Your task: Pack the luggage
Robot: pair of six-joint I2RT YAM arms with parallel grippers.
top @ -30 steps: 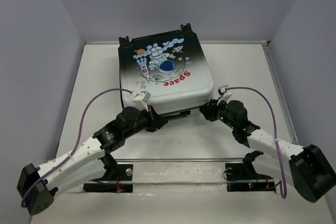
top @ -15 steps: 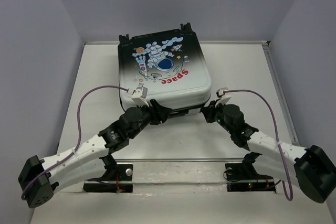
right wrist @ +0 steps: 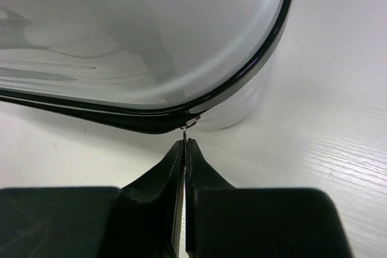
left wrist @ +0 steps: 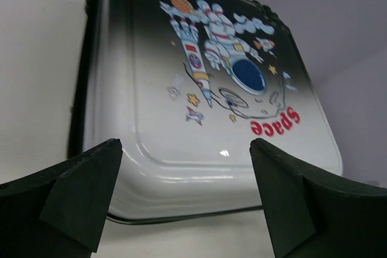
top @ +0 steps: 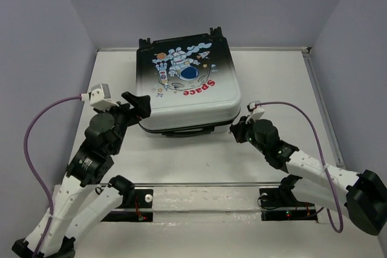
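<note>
Suitcase (top: 187, 83) lay flat on table (top: 199, 161), far-ctr, printed shell facing up. Astronaut & red "Space" print on top; black end toward far wall, white end toward the arms. Wheels (top: 215, 31) stuck out at the far edge. Lid down on base; dark seam showed along near edge, could not tell how far it was zipped.

Left gripper (top: 138, 108) sat just beside near-left corner of suitcase, raised off the table. Jaws spread wide, nothing btwn them. From the left wrist view the suitcase (left wrist: 211, 119) filled the gap btwn the two fingers (left wrist: 78, 191), w/ its white near edge lowest in frame. Fingers looked apart from the shell, no contact seen.

Right gripper (top: 234, 127) was low at near-right corner of suitcase. Fingertips pressed together, no gap. From the right wrist view the tips (right wrist: 184, 146) pinched the small metal zip pull (right wrist: 188, 122). Pull hung from the black zip line (right wrist: 91, 113), which ran under the glossy white shell (right wrist: 139, 34) & curved up around the corner. Tips met the pull only; shell itself lay just beyond them, untouched. Bare table showed to the rt of that corner.

Both arms reached in from near edge, one at each near corner, suitcase btwn & beyond them.
</note>
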